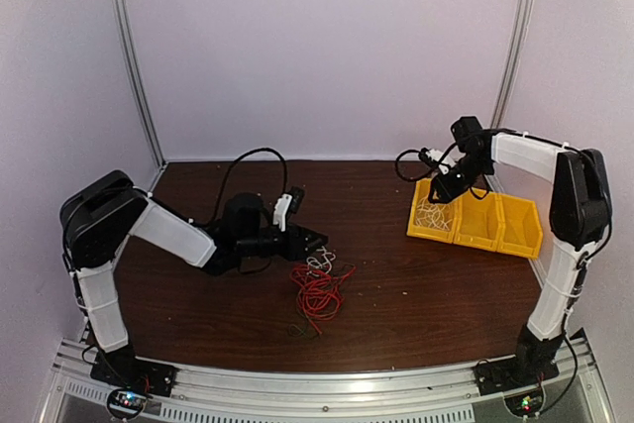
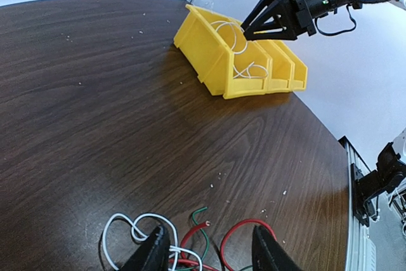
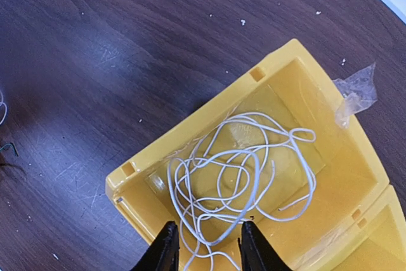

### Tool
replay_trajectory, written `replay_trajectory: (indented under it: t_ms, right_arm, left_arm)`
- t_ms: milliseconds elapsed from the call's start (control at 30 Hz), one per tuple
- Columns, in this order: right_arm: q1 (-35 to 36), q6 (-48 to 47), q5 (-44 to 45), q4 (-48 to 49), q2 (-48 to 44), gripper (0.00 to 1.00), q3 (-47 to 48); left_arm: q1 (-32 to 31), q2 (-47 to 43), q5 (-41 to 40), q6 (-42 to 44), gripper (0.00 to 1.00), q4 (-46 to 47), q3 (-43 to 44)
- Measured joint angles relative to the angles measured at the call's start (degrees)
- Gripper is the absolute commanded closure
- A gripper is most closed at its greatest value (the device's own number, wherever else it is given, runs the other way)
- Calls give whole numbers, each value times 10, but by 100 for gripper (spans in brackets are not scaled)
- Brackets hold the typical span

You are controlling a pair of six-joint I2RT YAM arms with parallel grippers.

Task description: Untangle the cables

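A tangle of red cable with a short white cable lies mid-table. My left gripper is open just above its far edge. In the left wrist view the gripper straddles red loops, a thin dark green wire and the white loops, gripping none. My right gripper hovers open over the left compartment of a yellow bin. In the right wrist view the gripper has a loop of a second white cable between its fingers, the rest coiled inside the bin.
The yellow bin has three compartments in a row at the table's right side. A scrap of clear tape sticks to its rim. Metal frame posts stand at the back corners. The table's near edge carries a rail.
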Motion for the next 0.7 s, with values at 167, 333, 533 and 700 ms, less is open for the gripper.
replay_trajectory:
  t_ms: [167,333,533,700]
  right_arm:
    - [41,-2,8,27,-23,61,-51]
    - [124,-19,1,49,-54,61,-82]
    - [188,-34,-47,65,-28,61,-56]
    - [230,-40,-74,68,45,61,24]
  left_arm:
    - [0,-30,-6,22,53,-58,1]
    - [0,-62,-14,42,51,-126,-12]
    - [0,-123,-26,44,51,-173,-71]
    - [0,-177,-40,36,51,-186,-128]
